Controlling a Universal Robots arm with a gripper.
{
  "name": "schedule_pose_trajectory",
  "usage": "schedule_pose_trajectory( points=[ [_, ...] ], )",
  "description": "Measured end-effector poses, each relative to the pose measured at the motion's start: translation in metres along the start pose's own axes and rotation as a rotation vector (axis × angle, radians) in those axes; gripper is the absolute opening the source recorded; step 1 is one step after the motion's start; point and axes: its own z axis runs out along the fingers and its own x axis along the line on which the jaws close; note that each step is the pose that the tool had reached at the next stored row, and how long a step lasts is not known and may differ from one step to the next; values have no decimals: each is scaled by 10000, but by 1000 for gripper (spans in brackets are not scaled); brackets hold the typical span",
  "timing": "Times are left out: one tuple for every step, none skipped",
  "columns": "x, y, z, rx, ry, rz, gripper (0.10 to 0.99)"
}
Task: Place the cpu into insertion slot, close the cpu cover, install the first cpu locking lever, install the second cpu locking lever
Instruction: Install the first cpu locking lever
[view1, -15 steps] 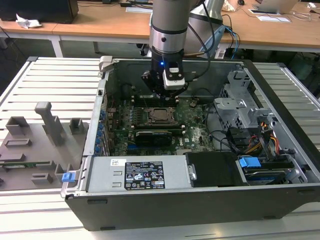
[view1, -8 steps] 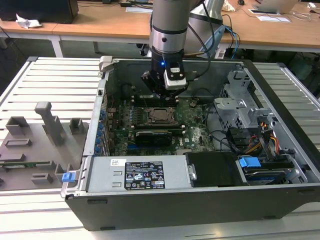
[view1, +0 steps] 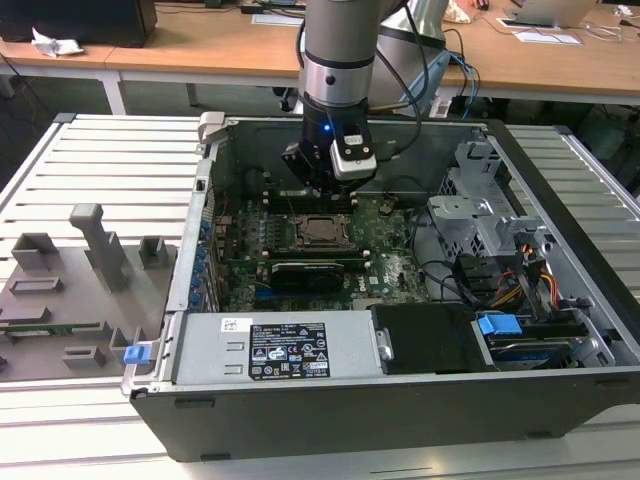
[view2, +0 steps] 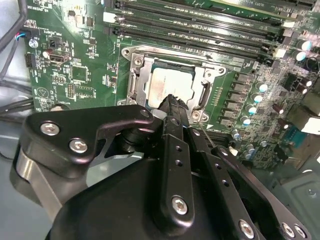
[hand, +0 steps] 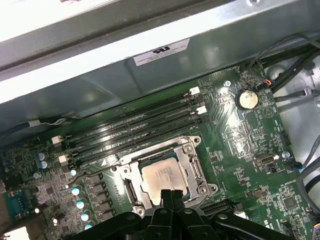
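The cpu (view1: 318, 231) lies flat in its socket on the green motherboard (view1: 392, 262), its dull silvery top showing in both wrist views (view2: 167, 82) (hand: 161, 177). The cpu cover (view2: 139, 80) (hand: 194, 169) lies down around the chip as a metal frame. My gripper (view1: 330, 192) hangs just above the socket's far edge. Its black fingertips (view2: 173, 101) are pressed together at the chip's edge, with nothing between them. Whether they touch the chip I cannot tell. A thin lever wire (hand: 97, 170) runs out from the socket's side.
The open computer case (view1: 205, 190) has tall walls around the board. Memory slots (hand: 135, 131) run beside the socket, and a long black card (view1: 310, 272) lies on its other side. A drive cage (view1: 480, 215) and cables (view1: 500, 285) crowd the exterior view's right.
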Motion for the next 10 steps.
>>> schedule_pose_trajectory(
  points=[
    [0, 0, 0, -3, 2, -160, 106],
    [0, 0, 0, -3, 4, -260, 106],
    [0, 0, 0, -5, 6, -409, 106],
    [0, 0, 0, -8, 10, -608, 106],
    [0, 0, 0, -11, 14, -847, 106],
    [0, 0, 0, -14, 17, -1058, 106],
    [0, 0, 0, -16, 20, -1197, 106],
    [0, 0, 0, -17, 21, -1294, 106],
    [0, 0, 0, -18, 23, -1380, 106],
    [0, 0, 0, -20, 24, -1489, 106]
  ],
)
